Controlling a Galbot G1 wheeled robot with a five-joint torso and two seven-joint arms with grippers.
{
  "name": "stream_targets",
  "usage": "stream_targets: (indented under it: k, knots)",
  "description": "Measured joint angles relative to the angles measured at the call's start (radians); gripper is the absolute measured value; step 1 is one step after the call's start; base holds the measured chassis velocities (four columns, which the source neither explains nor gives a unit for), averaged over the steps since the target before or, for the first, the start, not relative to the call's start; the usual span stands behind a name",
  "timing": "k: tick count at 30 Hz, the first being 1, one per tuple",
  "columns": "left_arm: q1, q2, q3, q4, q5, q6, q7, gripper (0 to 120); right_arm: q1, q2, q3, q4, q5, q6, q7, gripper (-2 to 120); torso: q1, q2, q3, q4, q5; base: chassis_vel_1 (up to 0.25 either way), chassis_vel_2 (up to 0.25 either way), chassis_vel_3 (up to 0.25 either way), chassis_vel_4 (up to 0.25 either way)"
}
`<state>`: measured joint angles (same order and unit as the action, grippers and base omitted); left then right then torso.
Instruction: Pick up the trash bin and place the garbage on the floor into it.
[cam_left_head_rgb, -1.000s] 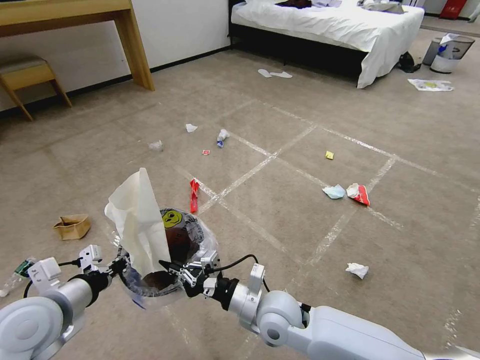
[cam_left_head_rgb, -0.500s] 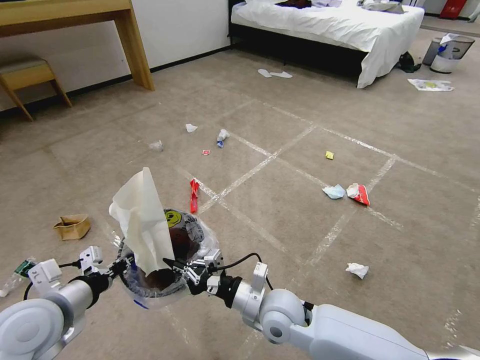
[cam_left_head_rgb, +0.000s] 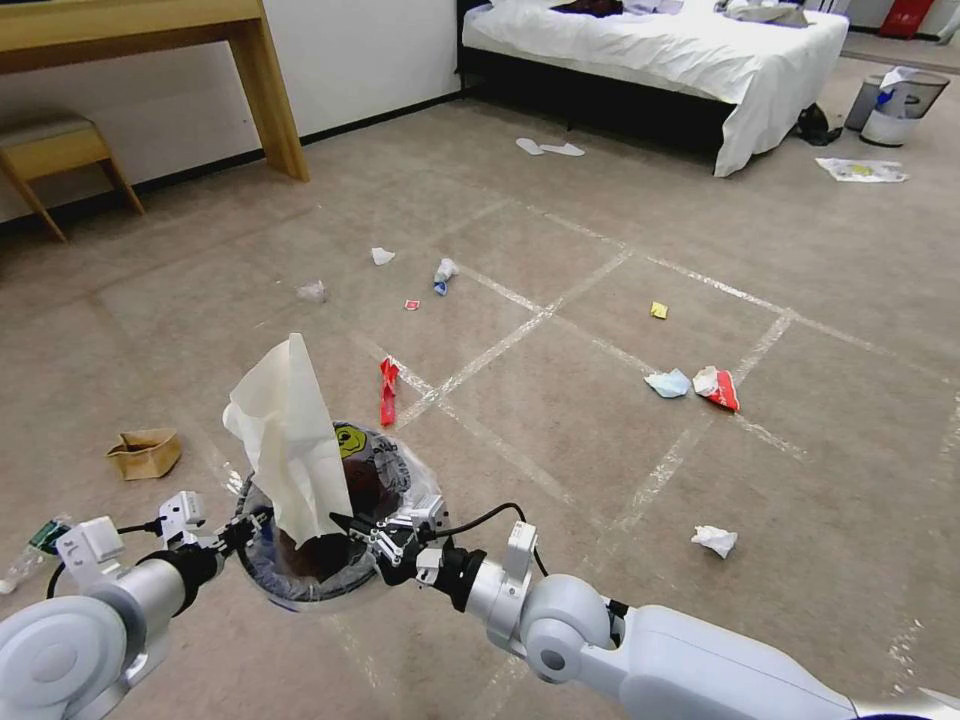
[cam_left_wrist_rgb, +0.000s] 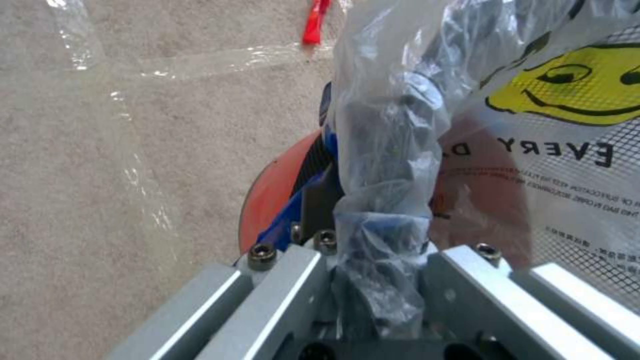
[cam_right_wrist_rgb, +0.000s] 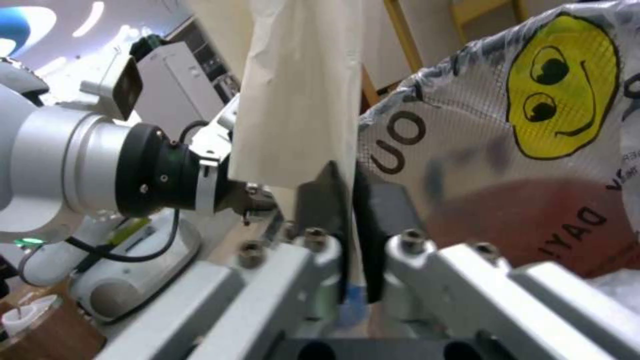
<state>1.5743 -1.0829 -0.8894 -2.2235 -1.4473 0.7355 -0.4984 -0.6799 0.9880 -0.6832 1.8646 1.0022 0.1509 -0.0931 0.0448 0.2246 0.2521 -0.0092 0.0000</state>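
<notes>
a: tool status, please.

b: i have the right tool (cam_left_head_rgb: 345, 527) closed on the lower edge of a cream tissue sheet (cam_left_head_rgb: 290, 440), positioned over the mouth of the trash bin (cam_left_head_rgb: 320, 520). in the right wrist view the two dark pads are pinched together on the sheet. the left tool (cam_left_head_rgb: 235, 532) is clamped on the bin's left rim through the clear liner (cam_left_wrist_rgb: 393, 150); i am holding the bin off the floor (cam_left_head_rgb: 600, 420), low in front of the robot.

a: failure modes?

b: three, in my judgement. one: the sheet stands tall above the rim, so on release it may drape over the edge or slide out. two: the left grip bears on slippery liner film; the bin could tilt or slip. three: the two tools are close together at the rim, so contact is possible.

a: contents?

b: the bin interior looks dark; i cannot identify anything inside apart from the sheet's lower end. scattered garbage lies well apart on the floor: a red wrapper (cam_left_head_rgb: 388, 390), a brown paper bag (cam_left_head_rgb: 146, 452), a white tissue (cam_left_head_rgb: 714, 540).
</notes>
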Motion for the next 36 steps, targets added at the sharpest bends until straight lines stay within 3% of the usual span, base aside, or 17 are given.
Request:
stream_targets:
  k: [3, 6, 14, 16, 19, 20, 22, 24, 30, 36]
  knots:
    - [-0.002, 0.004, -0.003, 0.005, -0.003, 0.000, 0.001, 0, 0.005, -0.020, 0.001, 0.021, 0.002, -0.002, 0.001, 28, 0.000, 0.000, 0.000, -0.0001, 0.0000, 0.000, 0.000, 0.000, 0.000]
    - [-0.004, 0.004, -0.004, 0.007, -0.004, 0.000, 0.001, 0, 0.008, -0.032, 0.005, 0.033, 0.005, -0.004, 0.002, 33, 0.000, 0.000, 0.000, 0.0000, -0.0001, 0.000, 0.000, 0.000, 0.000]
    - [-0.005, 0.000, -0.004, 0.007, -0.004, 0.000, 0.001, 0, 0.001, -0.037, 0.008, 0.039, 0.004, -0.005, 0.007, 36, 0.000, 0.000, 0.000, -0.0001, 0.0000, 0.000, 0.000, 0.000, 0.000]
    - [-0.006, -0.003, -0.004, 0.007, -0.003, 0.000, 0.001, 0, -0.001, -0.037, 0.008, 0.040, 0.003, -0.005, 0.007, 47, 0.000, 0.000, 0.000, 0.0000, 0.0000, 0.000, 0.000, 0.000, 0.000]
    - [-0.006, -0.004, -0.003, 0.007, -0.003, 0.000, 0.001, 0, -0.002, -0.037, 0.008, 0.040, 0.002, -0.005, 0.007, 51, 0.000, 0.000, 0.000, 0.0000, 0.0000, 0.000, 0.000, 0.000, 0.000]
    - [-0.006, -0.006, -0.003, 0.007, -0.002, 0.000, 0.001, 0, -0.002, -0.037, 0.008, 0.040, 0.002, -0.006, 0.008, 61, 0.000, 0.000, 0.000, 0.0000, 0.0000, 0.000, 0.000, 0.000, 0.000]
    - [-0.006, -0.008, -0.002, 0.007, -0.001, 0.000, 0.000, 0, -0.001, -0.037, 0.007, 0.040, 0.002, -0.006, 0.008, 64, 0.000, 0.000, 0.000, -0.0001, 0.0000, 0.000, 0.000, 0.000, 0.000]
    - [-0.005, -0.010, -0.002, 0.007, 0.001, 0.000, 0.000, 0, 0.000, -0.037, 0.007, 0.042, 0.001, -0.006, 0.009, 76, 0.000, 0.000, 0.000, 0.0000, 0.0000, 0.000, 0.000, 0.000, 0.000]
    - [-0.004, -0.014, -0.002, 0.007, 0.002, 0.000, 0.000, 0, -0.002, -0.030, 0.019, 0.045, 0.003, -0.006, 0.009, 96, 0.000, 0.000, 0.000, 0.0000, 0.0000, 0.000, 0.000, 0.000, 0.000]
    - [-0.006, -0.020, -0.001, 0.020, 0.010, 0.000, 0.001, 0, -0.009, -0.014, 0.078, 0.092, 0.032, 0.005, -0.013, 99, 0.000, 0.000, 0.000, 0.0000, 0.0000, 0.000, 0.000, 0.000, 0.000]
